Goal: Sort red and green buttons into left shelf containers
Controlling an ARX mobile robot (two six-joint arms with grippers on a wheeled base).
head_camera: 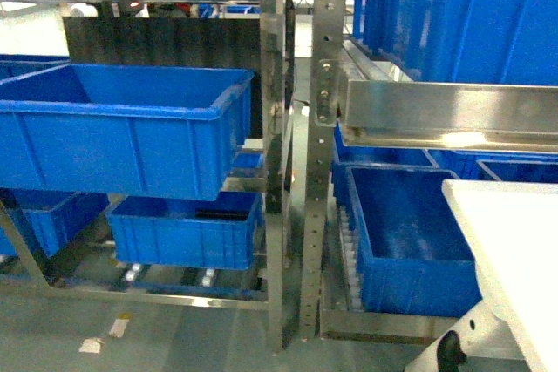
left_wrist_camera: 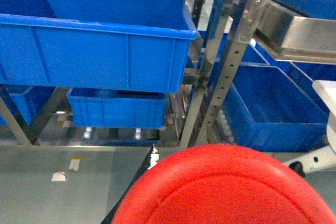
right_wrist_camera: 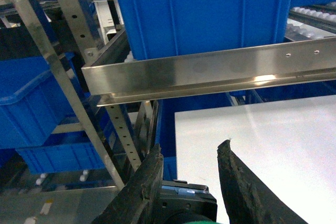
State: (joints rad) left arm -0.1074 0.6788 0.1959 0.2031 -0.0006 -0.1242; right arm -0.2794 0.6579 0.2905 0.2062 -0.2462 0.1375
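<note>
The red button's [left_wrist_camera: 226,187] wide cap fills the bottom of the left wrist view, hiding most of my left gripper [left_wrist_camera: 210,161]. Only one dark fingertip [left_wrist_camera: 153,153] shows at the cap's left edge, so the gripper looks shut on the button. In the right wrist view my right gripper [right_wrist_camera: 191,153] is shut on the green button [right_wrist_camera: 186,203]. Its dark body sits between the two fingers and a sliver of green cap shows at the frame's bottom. The large blue left shelf container [head_camera: 122,154] [left_wrist_camera: 105,56] stands ahead, its inside bare where visible. Neither gripper shows in the head view.
A smaller blue bin [head_camera: 187,237] sits under the big one. Perforated steel uprights [head_camera: 318,154] divide left shelf from right. On the right are more blue bins [head_camera: 410,241], a steel rail [right_wrist_camera: 210,72] and a white tabletop [head_camera: 514,250]. Grey floor lies below.
</note>
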